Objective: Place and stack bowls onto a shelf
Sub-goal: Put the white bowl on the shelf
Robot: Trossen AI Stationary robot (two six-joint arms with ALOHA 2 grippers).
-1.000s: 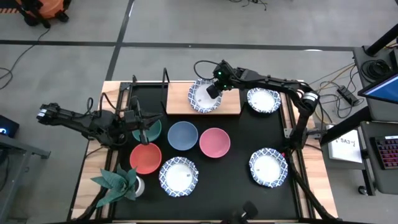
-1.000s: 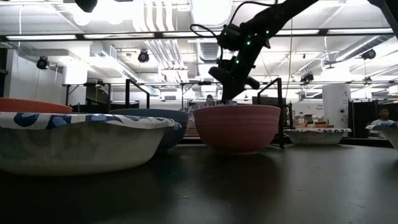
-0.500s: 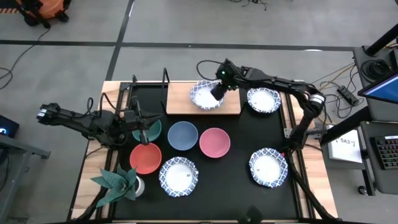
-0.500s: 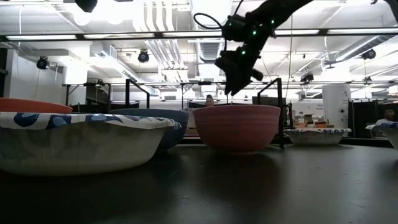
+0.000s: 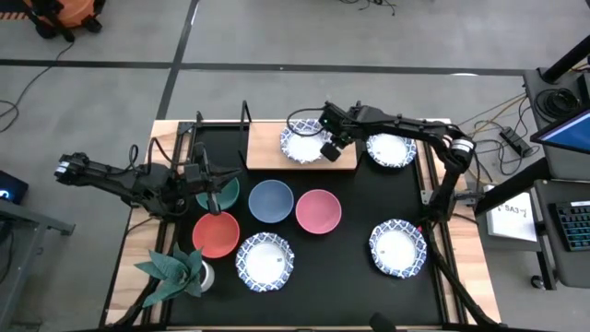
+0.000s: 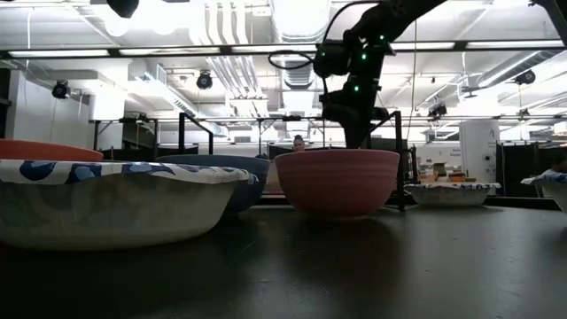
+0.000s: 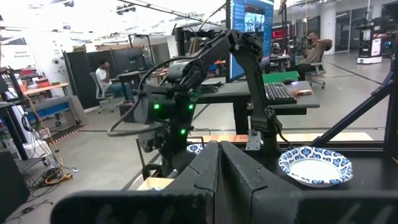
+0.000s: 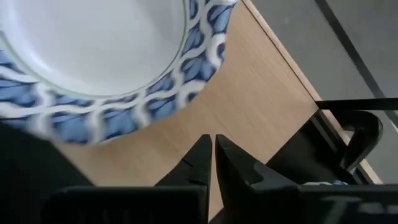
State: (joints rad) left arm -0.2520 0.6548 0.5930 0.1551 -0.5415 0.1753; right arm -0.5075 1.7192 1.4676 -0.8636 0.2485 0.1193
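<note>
My right gripper (image 5: 334,148) hung over the right part of the shelf (image 5: 265,148), its fingers (image 8: 200,157) drawn almost together with only a thin slit between them and nothing held. In the right wrist view the tips pointed at bare light wood just beside the rim of a patterned bowl (image 8: 106,68), apart from it. From above, that patterned bowl (image 5: 301,145) sat on the shelf board, alone, just left of the gripper. The shelf stood at the far edge of the black table (image 5: 355,267), with its black uprights showing at its left end.

My left gripper (image 5: 214,196) waited low at the table's left side, over the green bowl (image 5: 226,191); in the left wrist view its fingers (image 7: 214,168) lay pressed together, empty.

Other bowls on the tabletop:
- blue bowl (image 5: 271,200) and pink bowl (image 5: 318,210), side by side mid-table
- red bowl (image 5: 216,233), nearer the front left
- patterned bowl (image 5: 265,260) at the front centre
- patterned bowl (image 5: 397,247) at the front right
- patterned bowl (image 5: 391,149) just right of the shelf

A potted green plant (image 5: 175,270) stood at the front left corner.
</note>
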